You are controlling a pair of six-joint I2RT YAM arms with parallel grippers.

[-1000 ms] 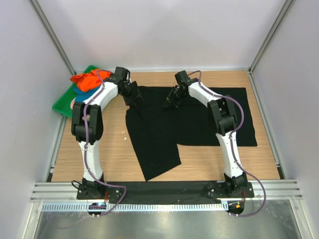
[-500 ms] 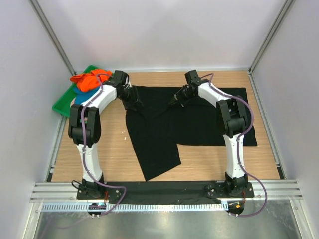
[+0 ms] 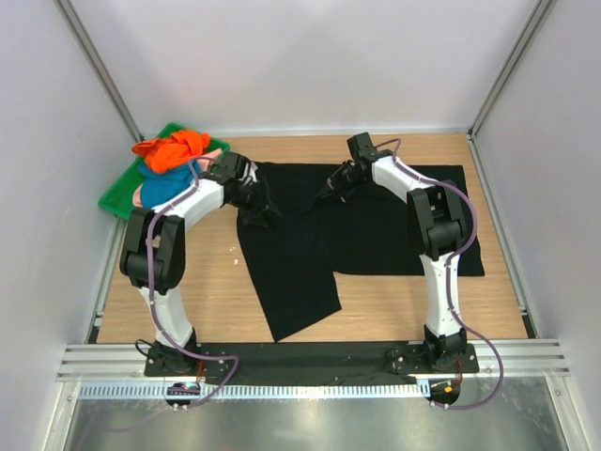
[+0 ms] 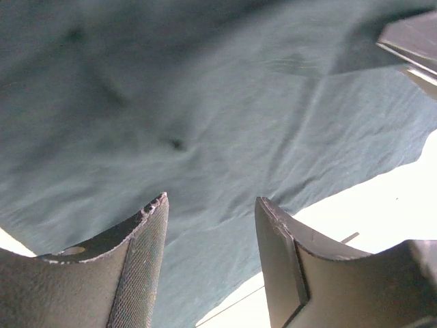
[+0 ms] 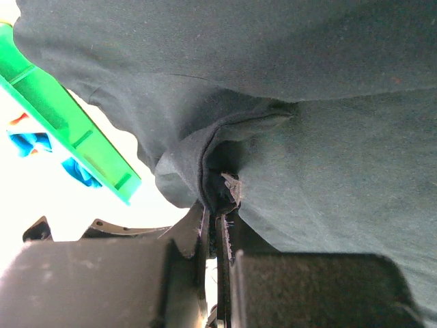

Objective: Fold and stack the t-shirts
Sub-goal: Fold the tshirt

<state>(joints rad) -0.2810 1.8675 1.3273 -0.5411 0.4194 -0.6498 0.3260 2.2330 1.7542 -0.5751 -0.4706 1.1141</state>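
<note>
Wooden tabletop (image 3: 207, 282), both arms (image 3: 192, 199) outstretched over black t-shirt (image 3: 376, 230)

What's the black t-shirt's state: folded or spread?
Mostly spread: the black t-shirt lies flat across the table; the right hand, shut, pinches up a small ridge near its far edge.

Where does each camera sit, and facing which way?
Top external: above and behind the bases, looking down on table, black t-shirt, green tray; both arms show.
Left wrist: on the left arm, facing the shirt; open left gripper shows.
Right wrist: on the right arm, right gripper shut on a shirt fold.
Shared: all see the shirt.
</note>
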